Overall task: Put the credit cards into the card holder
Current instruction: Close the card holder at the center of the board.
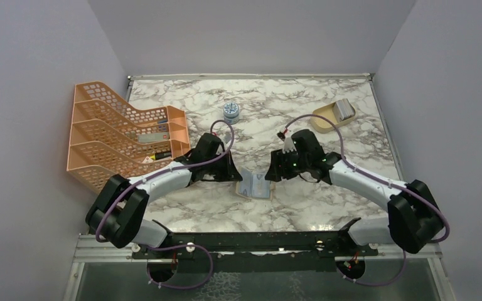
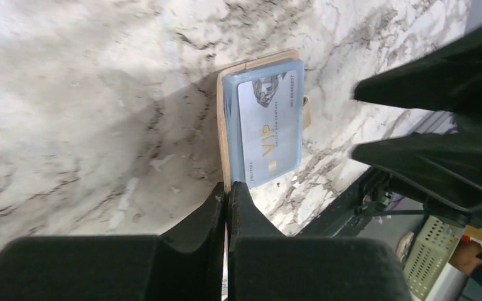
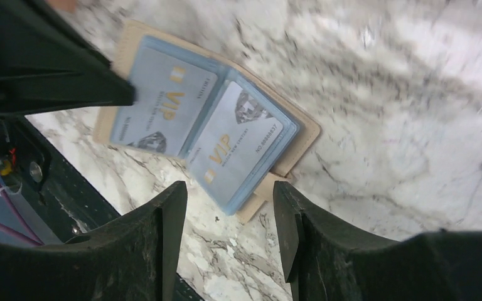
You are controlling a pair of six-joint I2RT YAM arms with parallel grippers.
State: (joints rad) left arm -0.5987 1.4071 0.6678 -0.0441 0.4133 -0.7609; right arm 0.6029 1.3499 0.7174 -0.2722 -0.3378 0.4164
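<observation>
Marble-patterned table (image 1: 326, 213), with the card holder (image 1: 255, 186) lying open and pale blue pockets upward, close to the near edge between the two arms.

Right wrist view: two credit cards marked VIP sit in the pockets. The first card (image 3: 157, 110) is on the left page and the second card (image 3: 238, 141) on the right page. Whether each is fully home cannot be told. The snap tab shows beside the second card.

Left gripper (image 2: 227, 194): fingers closed on the left edge of the holder's cover.

Right gripper (image 3: 230, 197): fingers spread and empty, poised over the right page.

At the far right of the table, well apart from the holder, a beige dish (image 1: 322, 119) carries a grey stack (image 1: 344, 110) too small to identify; it may be further cards. An orange file rack (image 1: 119, 135) stands at the far left and a small round tin (image 1: 231, 111) at the far centre.

Judged step: seating the two cards, which appears nearly complete. If a card is not fully in, the next move calls for a light push along its pocket while the other arm steadies the thin holder against sliding on the smooth marble. Should the grey stack prove to be cards, the spread gripper must travel to the dish and pinch one by its edge.
</observation>
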